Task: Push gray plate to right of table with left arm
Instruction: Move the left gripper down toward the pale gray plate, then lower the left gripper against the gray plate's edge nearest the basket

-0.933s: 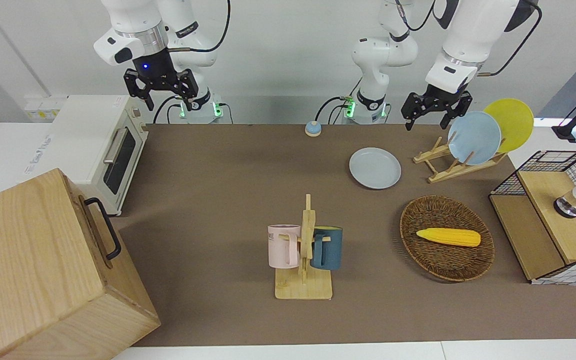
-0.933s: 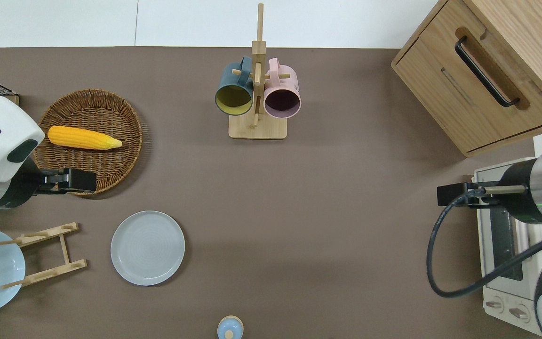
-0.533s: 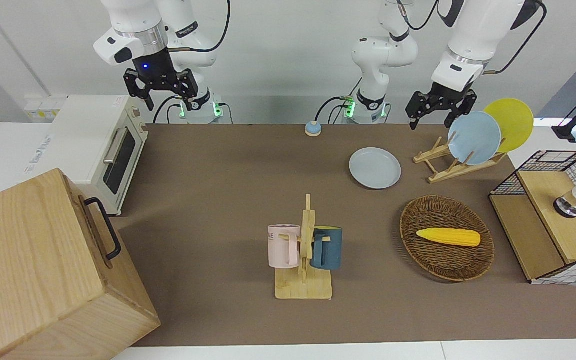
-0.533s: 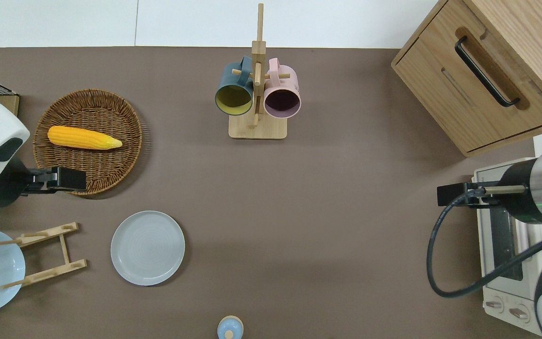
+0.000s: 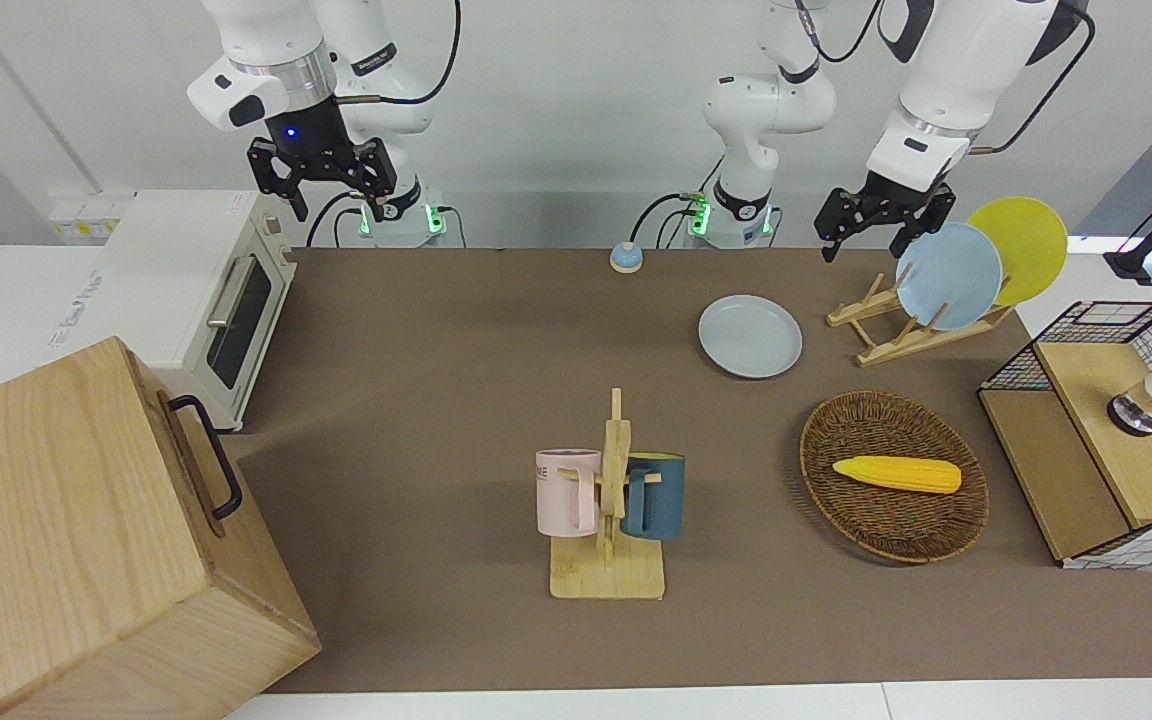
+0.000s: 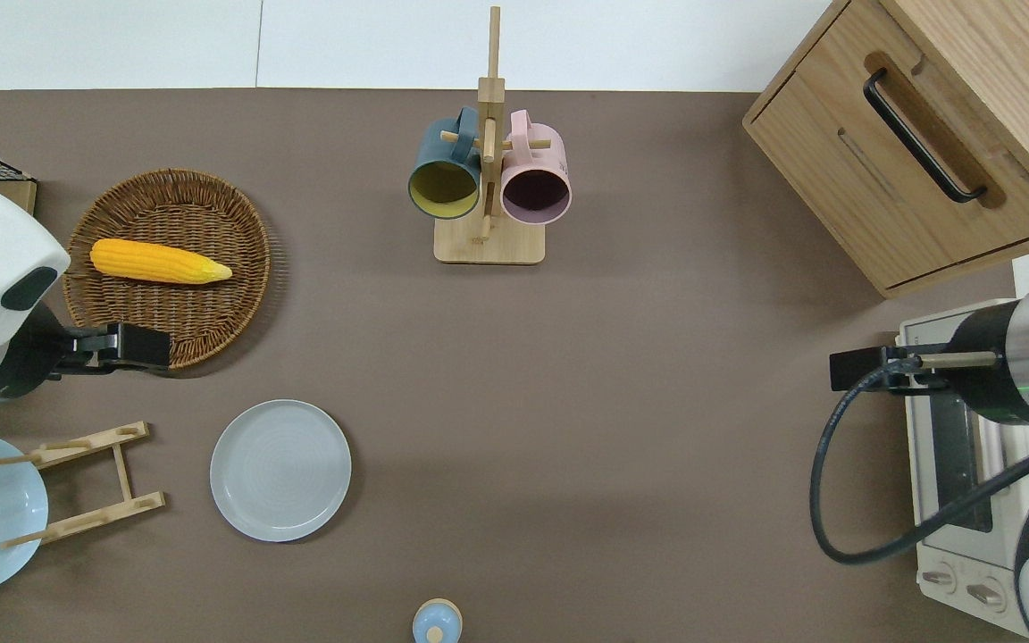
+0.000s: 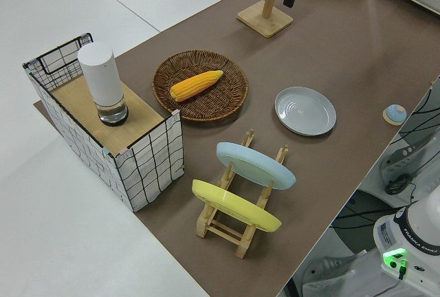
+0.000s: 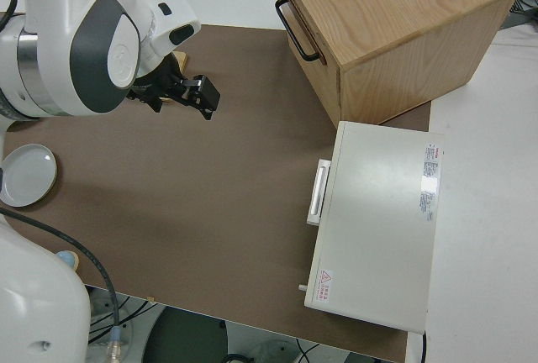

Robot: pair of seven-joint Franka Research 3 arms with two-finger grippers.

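Nearest your robots sat a small blue knob [image 6: 436, 622] at the table [image 6: 622, 429] edge, and just farther out the gray plate [image 6: 280, 470] lay flat on the brown mat, toward the left arm's end. Beside it, closer still to that end, you had a wooden plate rack [image 6: 46, 456] holding a light blue plate [image 5: 948, 276] and a yellow plate [image 5: 1021, 248] on edge. Your left gripper [image 5: 881, 236] hung in the air with its fingers spread and nothing between them; from overhead it was over the near rim of the wicker basket [image 6: 166, 268], apart from the gray plate. The basket, farther out than the plate, held a corn cob [image 6: 160, 262]. Toward the right arm's end the mat lay open up to the white toaster oven [image 5: 191, 290], whose top bore writing too small for you to read. Farther out stood the mug rack [image 6: 489, 170] with a dark blue mug [image 6: 443, 174] and a pink mug [image 6: 535, 179]; faint lettering on the pink one was not legible. The wooden cabinet [image 6: 925, 134] and the wire-grid box [image 7: 103, 132] with a white cylinder [image 7: 103, 84] sat at the table's ends. Your right arm was parked, its gripper [image 5: 321, 185] spread open
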